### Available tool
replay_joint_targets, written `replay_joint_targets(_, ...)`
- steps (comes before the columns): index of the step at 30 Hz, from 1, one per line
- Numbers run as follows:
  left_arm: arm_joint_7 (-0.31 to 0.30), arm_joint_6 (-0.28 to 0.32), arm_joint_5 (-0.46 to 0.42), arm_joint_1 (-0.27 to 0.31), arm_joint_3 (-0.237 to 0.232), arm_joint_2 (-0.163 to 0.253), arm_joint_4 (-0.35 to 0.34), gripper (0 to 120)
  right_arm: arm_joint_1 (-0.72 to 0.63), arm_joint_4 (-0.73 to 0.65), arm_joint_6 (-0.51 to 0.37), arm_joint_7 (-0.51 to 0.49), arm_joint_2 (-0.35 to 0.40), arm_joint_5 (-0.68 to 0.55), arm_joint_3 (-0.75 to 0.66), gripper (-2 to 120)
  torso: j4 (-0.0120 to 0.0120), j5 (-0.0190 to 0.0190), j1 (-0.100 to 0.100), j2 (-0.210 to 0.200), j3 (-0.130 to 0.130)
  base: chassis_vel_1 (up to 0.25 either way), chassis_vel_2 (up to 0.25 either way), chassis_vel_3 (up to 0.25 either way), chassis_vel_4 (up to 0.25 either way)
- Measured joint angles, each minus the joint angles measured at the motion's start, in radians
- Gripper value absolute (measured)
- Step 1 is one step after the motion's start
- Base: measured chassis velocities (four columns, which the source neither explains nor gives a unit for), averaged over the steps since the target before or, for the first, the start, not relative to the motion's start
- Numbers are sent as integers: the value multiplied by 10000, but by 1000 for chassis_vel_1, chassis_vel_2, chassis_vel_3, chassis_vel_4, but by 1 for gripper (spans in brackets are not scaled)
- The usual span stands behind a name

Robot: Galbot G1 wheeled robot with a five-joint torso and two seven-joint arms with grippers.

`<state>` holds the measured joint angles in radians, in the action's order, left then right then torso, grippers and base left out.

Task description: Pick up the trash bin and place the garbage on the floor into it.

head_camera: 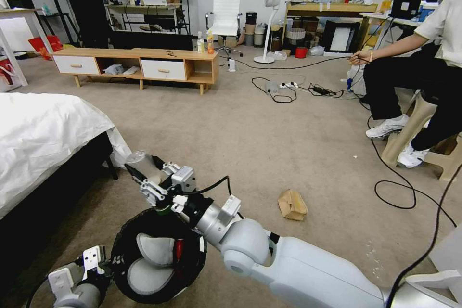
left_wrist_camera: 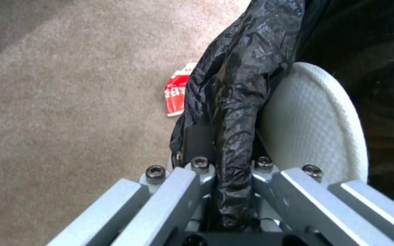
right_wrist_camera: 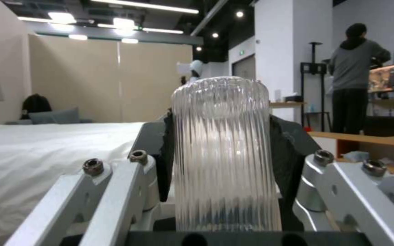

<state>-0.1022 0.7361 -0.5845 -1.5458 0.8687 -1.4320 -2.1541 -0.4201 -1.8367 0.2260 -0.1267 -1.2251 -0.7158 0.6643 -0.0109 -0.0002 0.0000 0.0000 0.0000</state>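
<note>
My right fingers (right_wrist_camera: 160, 160) clamp the clear bottle (head_camera: 140, 163) above the bin (head_camera: 159, 255) to drop it in | my left gripper (head_camera: 103, 262) pinches the bin's bagged rim, holding it off the carpet (head_camera: 269, 139) | paper bag (head_camera: 292, 204) waits nearby.

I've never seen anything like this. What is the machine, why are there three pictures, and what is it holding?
It is a wheeled robot with two arms. The wide picture comes from a camera on its head, looking down at the carpet. The other two come from cameras on its wrists. The left gripper is clamped on the black-bagged rim of the trash bin, holding it. The right gripper grips a clear ribbed bottle just above the bin. A brown paper bag lies on the carpet, and the left wrist picture shows a red-and-white wrapper down there too. A bed stands to the robot's left.
</note>
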Motion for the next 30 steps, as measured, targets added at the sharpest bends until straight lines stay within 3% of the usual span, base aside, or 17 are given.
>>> replay_joint_targets(10,-101,1,-360,-43,242,139,-240,2,256,230,7,-116,-555,-35,783,41,1,1,0,0,0,0,0,0,0)
replay_joint_targets(30,-203,0,-694,-103,425,355,-475,2,238,769,172,-95,-734,363,1359,41,-1,1,0,1,0,0,0,0,0)
